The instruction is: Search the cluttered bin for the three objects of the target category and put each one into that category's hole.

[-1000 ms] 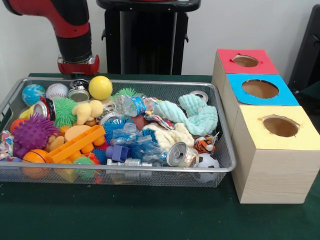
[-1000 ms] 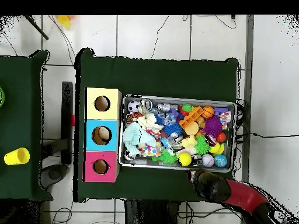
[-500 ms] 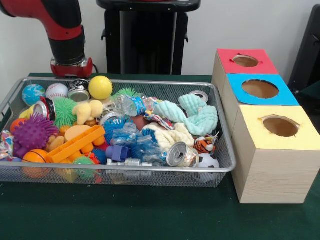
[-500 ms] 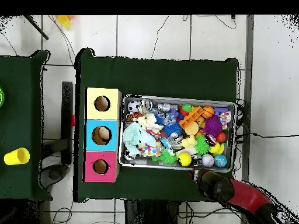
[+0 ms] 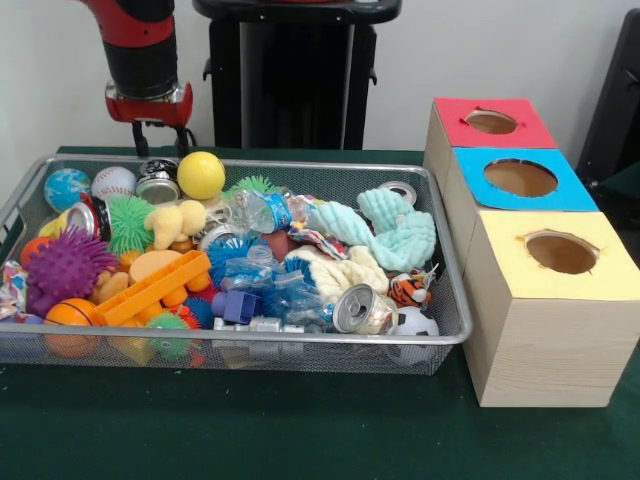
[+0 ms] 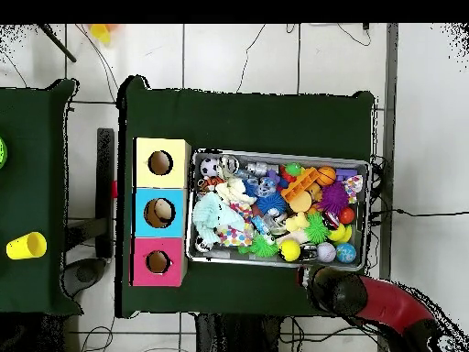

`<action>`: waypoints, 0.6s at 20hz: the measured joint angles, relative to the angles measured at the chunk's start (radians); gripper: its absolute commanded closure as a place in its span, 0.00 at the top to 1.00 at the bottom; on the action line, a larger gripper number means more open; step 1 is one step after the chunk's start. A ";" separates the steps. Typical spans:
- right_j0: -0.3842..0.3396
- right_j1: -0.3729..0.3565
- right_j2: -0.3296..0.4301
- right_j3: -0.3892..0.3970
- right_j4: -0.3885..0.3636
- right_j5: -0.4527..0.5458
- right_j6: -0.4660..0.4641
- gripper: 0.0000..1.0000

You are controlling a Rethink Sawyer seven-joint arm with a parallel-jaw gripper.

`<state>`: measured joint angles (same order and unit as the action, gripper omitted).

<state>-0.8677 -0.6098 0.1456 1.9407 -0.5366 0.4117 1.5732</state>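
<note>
The wire mesh bin [image 5: 300, 166] is full of mixed toys; it also shows in the overhead view [image 6: 279, 154]. A pale yellow plush animal [image 5: 175, 220] lies at the bin's far left, beside a green spiky ball. A striped tiger plush [image 5: 410, 288] lies at the near right, next to a can. I cannot pick out a third plush. The red-topped box's round hole [image 5: 491, 122] is at the far right; in the overhead view it [image 6: 158, 262] is the lowest box. My gripper [image 5: 160, 138] hangs open and empty behind the bin's far left rim.
Blue-topped [image 5: 520, 178] and yellow-topped [image 5: 561, 253] boxes stand in a row with the red one, right of the bin. Balls, cans, mint cloths [image 5: 395, 232] and an orange block [image 5: 155, 287] crowd the bin. The black pedestal [image 5: 295, 75] stands behind.
The arm has risen over the last second; the gripper's two fingers now show behind the bin's far left rim. Nothing in the bin has moved.
</note>
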 measured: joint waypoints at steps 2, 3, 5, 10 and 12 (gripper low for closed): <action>0.002 -0.020 0.006 0.007 0.009 0.018 0.000 1.00; 0.003 -0.036 0.012 0.012 0.016 0.030 0.000 1.00; 0.003 -0.070 0.030 0.017 0.031 0.060 0.000 1.00; 0.007 -0.120 0.068 0.017 0.067 0.114 0.000 1.00; 0.011 -0.138 0.085 0.017 0.082 0.140 0.000 1.00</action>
<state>-0.8571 -0.7479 0.2303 1.9577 -0.4545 0.5516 1.5732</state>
